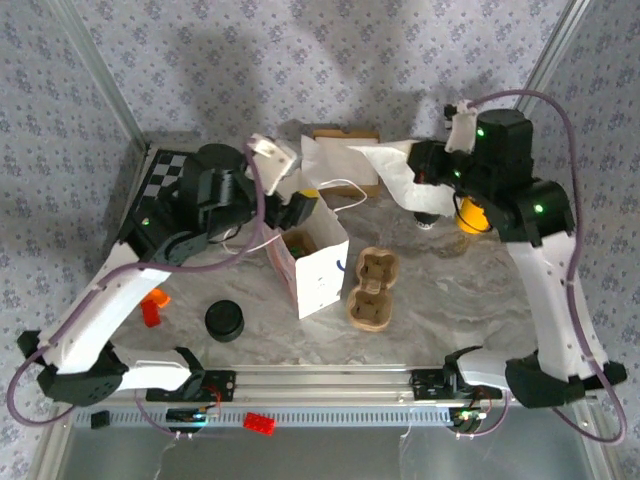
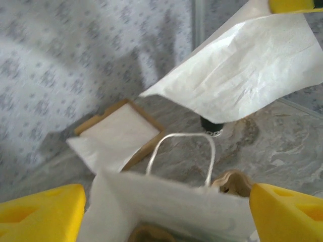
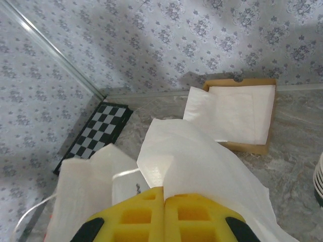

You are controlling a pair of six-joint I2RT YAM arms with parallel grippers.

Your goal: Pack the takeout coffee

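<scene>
my left gripper (image 2: 164, 209) hangs with jaws wide and nothing between them, right over the mouth of the white paper bag (image 1: 322, 268). straight below, low inside the bag, is what i take for the takeout coffee (image 1: 297, 243), a dark brown shape; whether it stands upright i cannot tell. my right gripper (image 3: 164, 214) is pinched tight on a napkin (image 3: 202, 166), well off to the bag's right, so the left is nearer.
</scene>
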